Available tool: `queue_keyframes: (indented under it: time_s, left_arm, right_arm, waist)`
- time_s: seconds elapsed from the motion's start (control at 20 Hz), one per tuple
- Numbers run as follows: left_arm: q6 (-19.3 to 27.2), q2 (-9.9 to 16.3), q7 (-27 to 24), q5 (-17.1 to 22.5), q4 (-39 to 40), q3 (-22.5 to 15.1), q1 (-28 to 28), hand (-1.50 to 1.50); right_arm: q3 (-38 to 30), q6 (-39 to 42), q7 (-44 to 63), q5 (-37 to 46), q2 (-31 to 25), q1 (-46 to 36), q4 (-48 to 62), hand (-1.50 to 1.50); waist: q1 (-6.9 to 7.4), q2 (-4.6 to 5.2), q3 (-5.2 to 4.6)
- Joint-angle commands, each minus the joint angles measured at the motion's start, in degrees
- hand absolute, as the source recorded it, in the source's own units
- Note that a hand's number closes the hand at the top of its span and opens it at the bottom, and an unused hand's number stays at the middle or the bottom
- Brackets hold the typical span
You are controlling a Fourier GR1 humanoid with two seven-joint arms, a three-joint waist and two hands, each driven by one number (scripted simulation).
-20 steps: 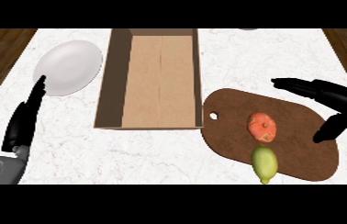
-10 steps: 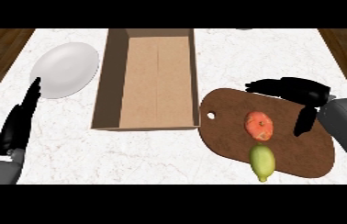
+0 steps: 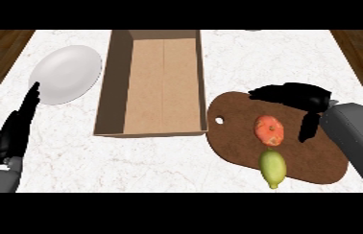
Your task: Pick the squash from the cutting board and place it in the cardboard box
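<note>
A yellow-green squash (image 3: 273, 167) lies at the near end of the brown cutting board (image 3: 234, 142), just below an orange-red tomato (image 3: 269, 130). My right hand (image 3: 297, 98) hovers over the board's far right part, fingers spread and relaxed, thumb hanging down beside the tomato; it holds nothing. The open cardboard box (image 3: 157, 83) stands left of the board, with nothing inside. My left hand (image 3: 20, 125) rests at the left edge, fingers straight and pointing up.
A white plate (image 3: 66, 74) lies left of the box, just above my left hand. Wooden floor shows past the counter's far corners. A small dark object peeks in at the top edge, right of the box.
My right hand has moved left from the counter's right side over the cutting board, nearing the tomato. The left hand, squash and box have stayed put.
</note>
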Motion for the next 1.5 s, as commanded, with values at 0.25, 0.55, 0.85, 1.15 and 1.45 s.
queue_keyframes:
  time_s: [0.25, 0.55, 0.85, 1.15, 1.45]
  left_arm:
    - [-1.8, -1.0, 0.5, -2.5, 1.3, 2.7, -1.3, 0.0]
    - [-1.0, -2.7, 4.3, -4.5, -3.6, 1.7, 0.1, 0.0]
    - [-0.8, -5.2, 3.4, -6.8, -0.3, 2.7, -1.5, 0.0]
    - [-4.3, -5.2, 3.6, -5.9, -0.4, 5.2, -2.9, 0.0]
    - [-4.9, -4.7, 2.2, -7.2, -2.0, 6.5, 0.1, 0.0]
  right_arm:
    - [-2.8, 4.6, -7.0, 1.3, -0.3, 2.3, -1.5, -1.5]
    - [-3.3, 10.0, -1.4, -1.6, 0.7, 4.1, -13.6, -1.5]
    - [-2.2, 10.2, 4.3, 2.2, -1.3, 9.7, -20.8, -1.5]
    - [-1.5, 7.8, 8.9, 8.2, 3.5, 11.1, -17.4, -1.5]
    - [-4.8, -4.7, 8.7, 11.4, 10.5, 10.6, -12.0, 1.5]
  waist:
    - [-0.11, 0.0, 0.0]
    - [-0.42, -0.19, -0.01]
    - [-0.61, -0.12, -0.03]
    - [-0.29, -0.03, 0.0]
    - [0.13, 0.09, 0.04]
